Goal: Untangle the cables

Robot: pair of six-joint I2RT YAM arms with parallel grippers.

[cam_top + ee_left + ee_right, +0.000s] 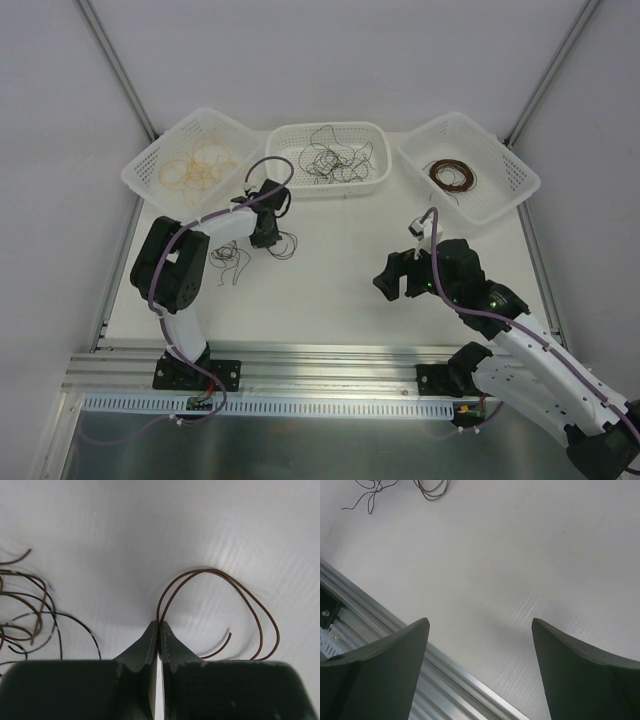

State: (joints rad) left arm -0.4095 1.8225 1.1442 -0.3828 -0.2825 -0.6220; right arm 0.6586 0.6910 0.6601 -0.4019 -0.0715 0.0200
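Note:
My left gripper (268, 240) is low over the table in front of the middle basket. In the left wrist view its jaws (159, 626) are shut on a dark brown cable (210, 571) that curls out to the right in a double loop (286, 246). A small tangle of black and brown cables (229, 262) lies on the table just left of it (31, 614). My right gripper (392, 278) is open and empty above bare table at centre right (480, 622). The loose cables show far off at the top of the right wrist view (431, 491).
Three white baskets stand along the back: the left basket (140, 172) with yellow-tan cables, the middle basket (378, 150) with black cables, the right basket (510, 180) with dark brown cables. An aluminium rail (320, 365) runs along the near edge (445, 672).

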